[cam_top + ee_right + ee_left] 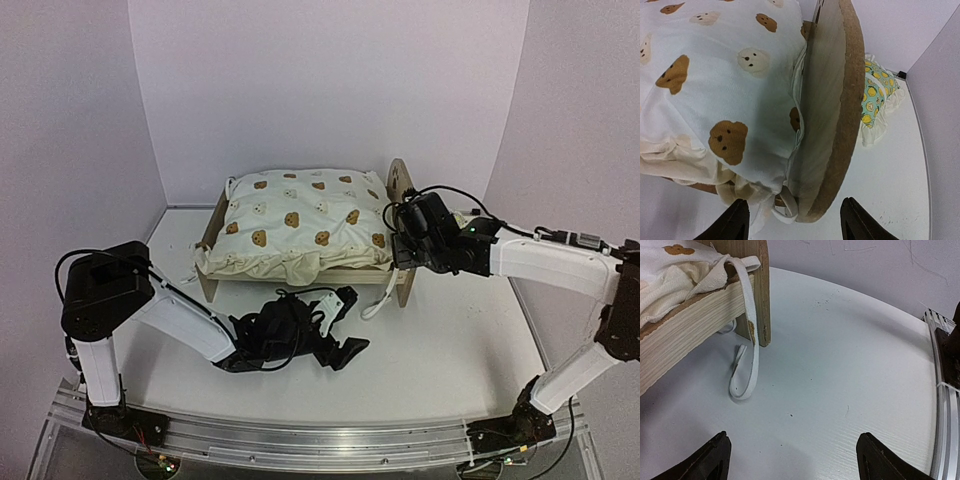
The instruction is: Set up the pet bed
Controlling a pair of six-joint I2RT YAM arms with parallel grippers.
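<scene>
Light-wood frame: you will find the pet bed (401, 182) toward the far edge of the table (450, 340), about midway along it.
Long axis: it runs left to right, parallel to the far edge, with one arched end board at each end.
Load: a bear-print cushion (300, 220) lies on the frame. A white strap (752, 340) hangs down the front right leg onto the table.
Key relation: the right end board stands straight ahead of the right gripper (793, 201), edge-on, in line with the gap between the fingers.
Right tool state: fingers are spread, one on each side of the board's lower corner. No clamping on the wood is seen, so treat it as released.
Right arm pose: elbow raised over the right edge, forearm level, reaching left to the board.
Left tool state: the left gripper (792, 434) is spread wide over bare table and holds nothing.
Left arm pose: folded low, wrist just in front of the bed's front rail, toward the near edge.
Nearer arm: the right.
Off-frame item: a lemon-print pillow (875, 90) lies on the table beyond the right end board.
Next move, as judged: work on that end board from the right side. Keep the strap out of the fingers.
</scene>
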